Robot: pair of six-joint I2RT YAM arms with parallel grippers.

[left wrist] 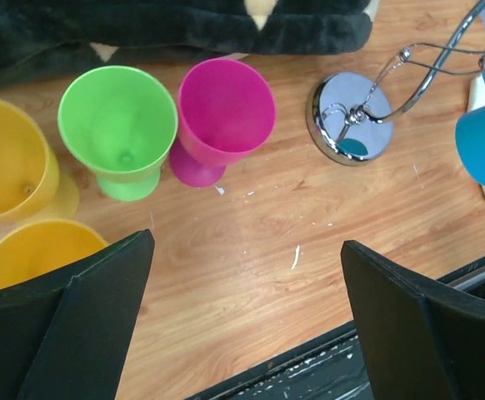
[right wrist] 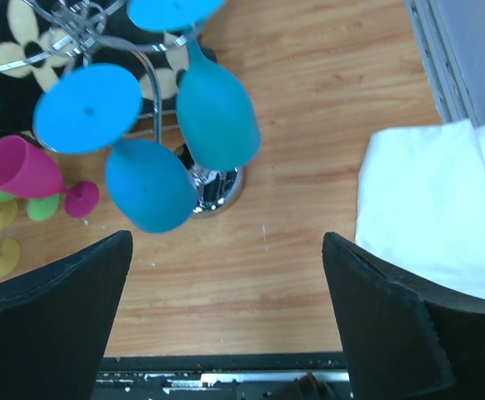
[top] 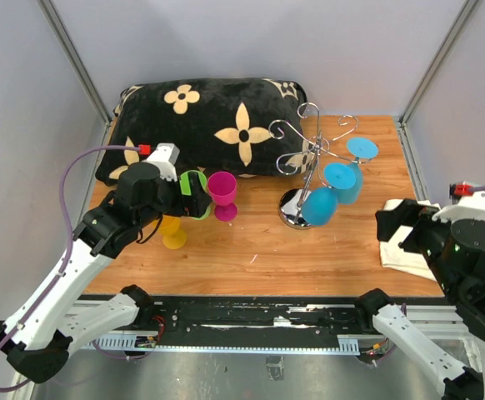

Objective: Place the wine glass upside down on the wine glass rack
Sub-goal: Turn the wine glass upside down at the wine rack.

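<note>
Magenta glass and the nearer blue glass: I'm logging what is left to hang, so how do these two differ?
Pose: the magenta glass stands mouth up, the blue glass hangs mouth down.
Support: the magenta glass rests on the table; the blue glass hangs from the wine glass rack.
Colour: the magenta glass is pink, the blue glass cyan.
Both are opaque stemmed goblets with a round foot.

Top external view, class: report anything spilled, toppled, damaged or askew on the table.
Nothing stands out. Two blue glasses hang upside down on the wine glass rack; the magenta glass, green glass and yellow glasses stand upright. Only small white flecks mark the table.
</note>
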